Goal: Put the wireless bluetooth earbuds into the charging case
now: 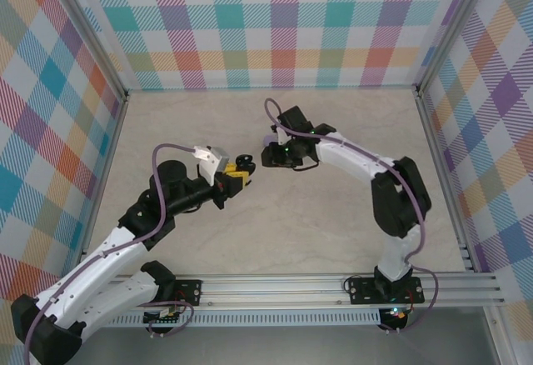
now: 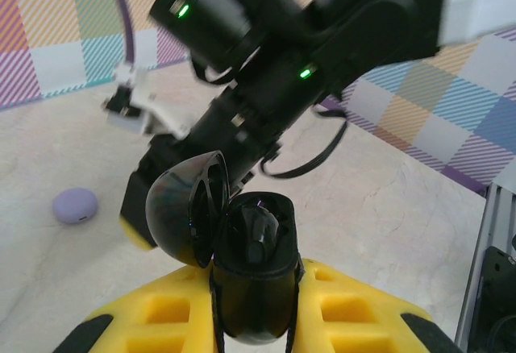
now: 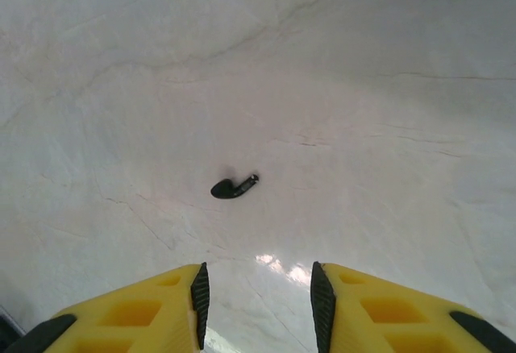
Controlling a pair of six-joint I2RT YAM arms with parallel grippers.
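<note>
Low in the left wrist view, the left gripper (image 2: 256, 290) pinches the black charging case (image 2: 254, 260), lid open, while the right gripper (image 3: 256, 288) hovers spread and empty over a black earbud (image 3: 234, 186) lying mid-frame on the tabletop (image 3: 363, 87), yet to be picked up and seated.

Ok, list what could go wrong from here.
1. The black earbud lies flat on the table, tiny beside the open right gripper; a pinch could skid it away.
2. The left gripper clamps the open black case by its lower half; pressing an earbud in could twist it.
3. The right arm is close behind the raised lid and could knock it.
</note>
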